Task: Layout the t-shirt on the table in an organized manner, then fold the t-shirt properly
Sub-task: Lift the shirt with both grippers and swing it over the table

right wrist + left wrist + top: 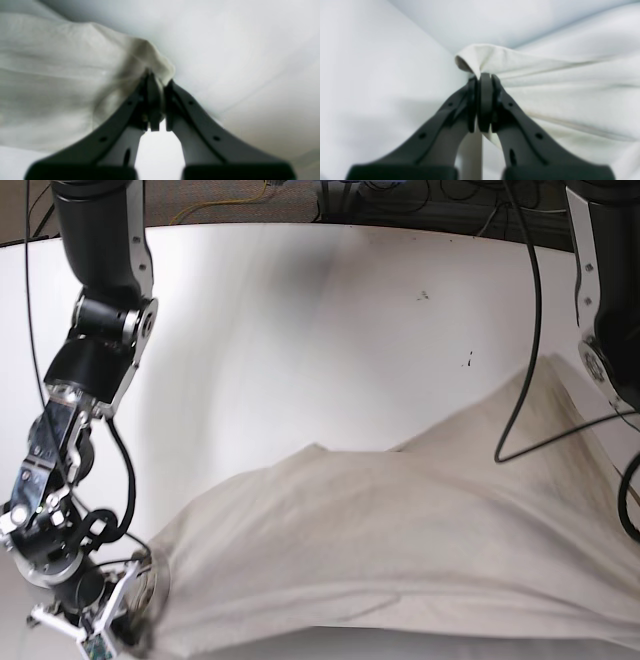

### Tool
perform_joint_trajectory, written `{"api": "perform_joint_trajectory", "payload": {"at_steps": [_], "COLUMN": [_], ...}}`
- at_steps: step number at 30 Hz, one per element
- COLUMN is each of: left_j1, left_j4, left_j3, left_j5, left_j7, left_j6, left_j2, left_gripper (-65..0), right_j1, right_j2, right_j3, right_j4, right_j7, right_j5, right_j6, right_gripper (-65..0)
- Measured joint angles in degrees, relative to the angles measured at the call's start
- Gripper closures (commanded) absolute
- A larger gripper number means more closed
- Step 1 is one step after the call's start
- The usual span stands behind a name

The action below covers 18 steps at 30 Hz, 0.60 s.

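Note:
The beige t-shirt point(400, 530) is stretched across the near part of the white table point(300, 330), between the two arms. In the left wrist view my left gripper point(485, 75) is shut on a bunched edge of the t-shirt point(570, 87), with the table point(370, 75) beneath it. My right gripper point(156, 77) is shut on another gathered edge of the t-shirt point(62, 75) above the table point(237, 50). In the base view the right gripper point(140, 605) sits at the bottom left corner of the cloth. The left gripper itself does not show there.
The right arm point(95, 330) rises along the left side of the base view and the left arm point(605, 330) along the right edge. A black cable point(530, 360) hangs over the shirt's right part. Wires lie beyond the table's far edge point(330, 225).

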Motion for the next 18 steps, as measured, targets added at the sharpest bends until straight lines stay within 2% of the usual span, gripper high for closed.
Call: {"api": "perform_joint_trajectory", "payload": {"at_steps": [6, 9, 13, 18], "left_j1": [-16.2, -21.3, -24.1, -22.8], "left_j4": [-10.9, -13.8, -14.8, -14.6], "left_j3": [2.7, 3.8, 3.9, 3.8], "left_j5": [1.3, 0.6, 0.3, 0.1], "left_j7": [0.0, -0.7, -1.1, -0.9], "left_j6": [0.1, 0.2, 0.2, 0.2], "left_j2": [-1.2, -1.3, -1.2, -1.5], "left_gripper": [-0.6, -0.6, -0.6, -0.6], "right_j1": [15.2, 21.1, 24.9, 23.5], "right_j2": [4.5, 6.0, 7.7, 8.7], "right_j3": [-2.2, -2.7, -3.6, -3.7], "right_j4": [-8.5, -12.0, -14.6, -14.1], "right_j7": [0.6, 1.2, 1.5, -0.8], "right_j5": [0.2, 0.2, 0.3, 0.7], "right_j6": [0.0, -0.2, -0.1, 0.0], "right_gripper": [0.0, 0.0, 0.0, 0.0]}}
